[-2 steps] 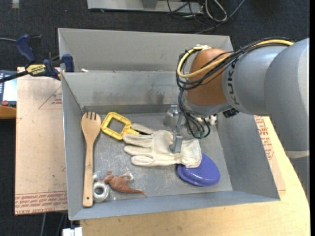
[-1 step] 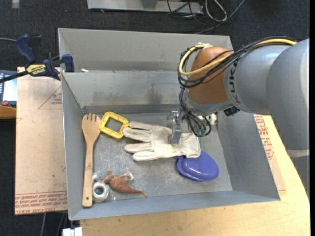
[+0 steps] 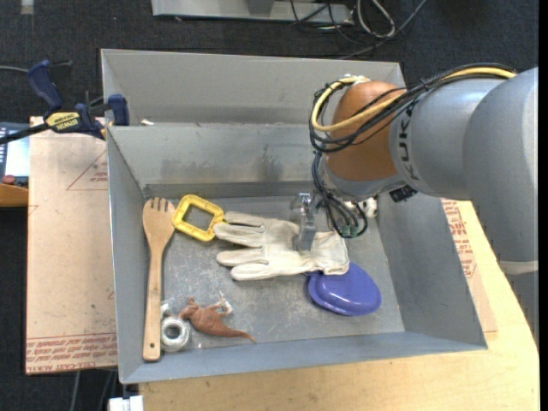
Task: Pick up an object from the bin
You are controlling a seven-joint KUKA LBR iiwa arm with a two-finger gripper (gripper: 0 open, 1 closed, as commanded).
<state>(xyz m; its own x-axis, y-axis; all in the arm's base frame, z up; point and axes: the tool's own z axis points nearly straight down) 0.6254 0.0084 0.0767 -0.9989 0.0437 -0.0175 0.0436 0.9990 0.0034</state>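
Starting at the near edge of the grey bin (image 3: 257,157), we've got a small metal ring (image 3: 175,335) in the left corner, and just beside it a brown toy dinosaur (image 3: 210,319) lying on its side. Running up the left side is a wooden slotted spatula (image 3: 154,272), handle near, head far. Over to the right, a blue oval piece (image 3: 347,294) sits flat on the floor, its upper edge tucked against the cuff of a white work glove (image 3: 274,251). That glove is sprawled across the middle, its digits pointing left toward a yellow square-framed ring (image 3: 197,217), which lies next to the spatula's head. And there's the claw (image 3: 304,229), low over the cuff end of the white glove, right at the fabric. Whether it is wide or narrow, I cannot tell from this angle. Above it, the orange wrist cover (image 3: 364,139) and looping cables, with the grey arm (image 3: 462,135) coming in from the right.
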